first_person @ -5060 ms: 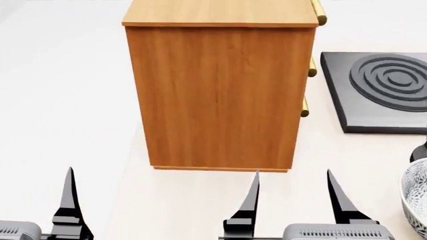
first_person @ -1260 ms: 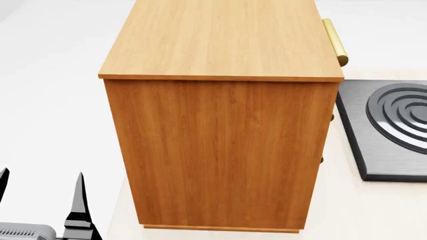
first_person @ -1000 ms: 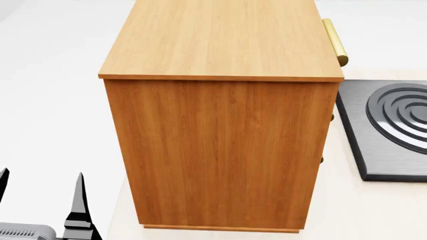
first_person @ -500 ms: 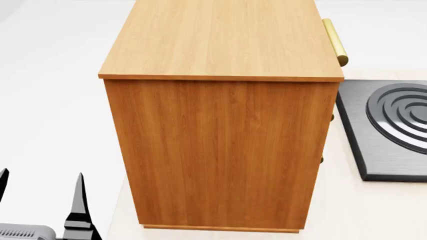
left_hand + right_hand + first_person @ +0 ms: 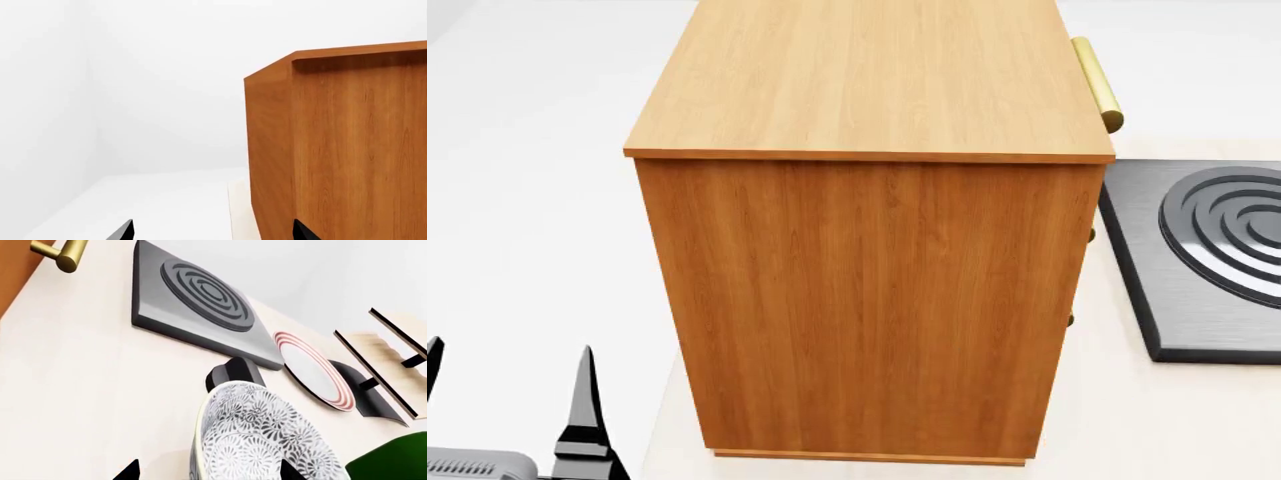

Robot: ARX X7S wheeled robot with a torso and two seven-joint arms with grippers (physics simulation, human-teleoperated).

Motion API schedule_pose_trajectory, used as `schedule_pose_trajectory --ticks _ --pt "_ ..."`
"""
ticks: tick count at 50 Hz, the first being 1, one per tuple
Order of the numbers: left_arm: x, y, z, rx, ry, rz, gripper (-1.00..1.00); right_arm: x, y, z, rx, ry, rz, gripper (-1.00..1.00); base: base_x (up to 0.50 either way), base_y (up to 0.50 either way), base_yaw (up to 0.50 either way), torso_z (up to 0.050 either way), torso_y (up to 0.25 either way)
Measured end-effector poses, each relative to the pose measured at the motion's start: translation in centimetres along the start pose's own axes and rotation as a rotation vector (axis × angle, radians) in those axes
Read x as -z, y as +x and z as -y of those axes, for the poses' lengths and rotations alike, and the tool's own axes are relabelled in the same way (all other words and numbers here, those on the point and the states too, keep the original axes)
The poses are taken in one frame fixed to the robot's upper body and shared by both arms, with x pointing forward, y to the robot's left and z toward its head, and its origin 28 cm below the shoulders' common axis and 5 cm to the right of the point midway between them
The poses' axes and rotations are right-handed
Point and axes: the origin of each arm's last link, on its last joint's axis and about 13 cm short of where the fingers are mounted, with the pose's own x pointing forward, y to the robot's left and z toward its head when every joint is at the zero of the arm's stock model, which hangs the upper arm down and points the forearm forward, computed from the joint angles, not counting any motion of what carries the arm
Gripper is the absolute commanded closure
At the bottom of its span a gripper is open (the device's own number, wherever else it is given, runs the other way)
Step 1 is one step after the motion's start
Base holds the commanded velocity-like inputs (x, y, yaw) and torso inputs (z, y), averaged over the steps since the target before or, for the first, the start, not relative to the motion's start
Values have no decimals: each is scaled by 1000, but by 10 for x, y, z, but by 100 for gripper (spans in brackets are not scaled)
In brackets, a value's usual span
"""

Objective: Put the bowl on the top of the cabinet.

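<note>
Nearby, bowl (image 5: 267,440) between right tool (image 5: 207,471) tips

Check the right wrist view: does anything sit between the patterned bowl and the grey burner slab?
Yes. In the right wrist view a small black block sits on the tabletop between the bowl and the burner slab.

head above cabinet (image 5: 868,300), wrists low, close

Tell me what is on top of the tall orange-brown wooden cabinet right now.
Nothing shows on the tall orange-brown wooden cabinet: the visible part of its lighter flat top is bare. Its far end is cut off by the head view, so that part cannot be checked.
</note>
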Motion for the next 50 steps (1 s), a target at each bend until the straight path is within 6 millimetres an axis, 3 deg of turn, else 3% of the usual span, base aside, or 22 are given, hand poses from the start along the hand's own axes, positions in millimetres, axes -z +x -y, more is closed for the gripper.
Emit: schedule_pose_trajectory --ticks 50 --pt "-1 -1 0 0 0 3 -100 4 7 -2 7 -4 -14 -100 0 0 0 0 0"
